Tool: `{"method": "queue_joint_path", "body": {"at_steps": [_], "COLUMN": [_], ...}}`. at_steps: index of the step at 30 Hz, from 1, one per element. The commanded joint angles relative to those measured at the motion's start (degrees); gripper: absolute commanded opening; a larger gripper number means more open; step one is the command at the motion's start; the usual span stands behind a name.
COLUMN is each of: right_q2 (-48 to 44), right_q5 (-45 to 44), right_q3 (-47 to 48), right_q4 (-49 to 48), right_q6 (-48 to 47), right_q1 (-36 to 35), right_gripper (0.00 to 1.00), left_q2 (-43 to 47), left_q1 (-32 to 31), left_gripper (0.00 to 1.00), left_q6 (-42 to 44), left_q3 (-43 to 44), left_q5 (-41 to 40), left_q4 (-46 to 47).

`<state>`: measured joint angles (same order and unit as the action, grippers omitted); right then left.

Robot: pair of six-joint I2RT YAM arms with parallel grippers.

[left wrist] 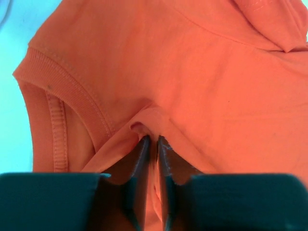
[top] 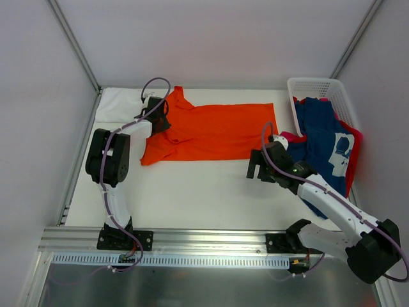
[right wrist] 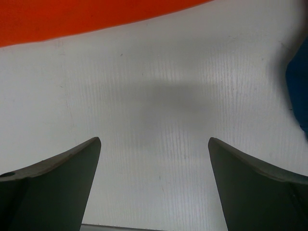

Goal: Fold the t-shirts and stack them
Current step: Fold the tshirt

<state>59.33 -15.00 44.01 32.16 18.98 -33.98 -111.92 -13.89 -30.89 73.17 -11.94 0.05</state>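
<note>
Fold of orange t-shirt point(left wrist: 216, 72) tight in left pincer point(left wrist: 153, 144) (grip half buried); right pincer point(right wrist: 154, 139) wide apart.

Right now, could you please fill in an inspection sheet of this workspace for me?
Surface: white table, bare in front of the shirts.
Job's things: orange t-shirt spread out mid-table; navy t-shirt with white print spilling from the basket onto the table, over a pink-red t-shirt; white cloth at the far left corner.
Clutter: white lattice basket, far right.
Grippers: left gripper fingers pinched on a fold of the orange t-shirt beside its collar; right gripper open over bare table, holding nothing.
Cables: purple cable looping above the left wrist; another along the right arm.
Surroundings: white walls; metal rail at the near edge.
</note>
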Motion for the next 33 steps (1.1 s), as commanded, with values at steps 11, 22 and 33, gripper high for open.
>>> {"method": "queue_joint_path", "body": {"at_steps": [11, 22, 33], "right_q2": [4.56, 7.64, 8.08], "right_q5": [0.06, 1.03, 5.07], "right_q3": [-0.94, -0.15, -2.52], "right_q4": [-3.33, -3.95, -6.76], "right_q6": [-1.75, -3.16, -1.58], "right_q1": [1.11, 1.81, 1.81], "right_gripper": [0.99, 1.0, 0.99], "left_q2": [-2.95, -11.55, -22.63], "left_q1": [-0.17, 1.05, 4.4], "left_gripper": [0.0, 0.99, 0.99], "left_q6": [0.05, -2.32, 1.27], "left_q3": [7.69, 18.58, 49.42], "left_q5": [0.08, -0.45, 1.84], "left_q4": [-1.1, -4.53, -7.35]}}
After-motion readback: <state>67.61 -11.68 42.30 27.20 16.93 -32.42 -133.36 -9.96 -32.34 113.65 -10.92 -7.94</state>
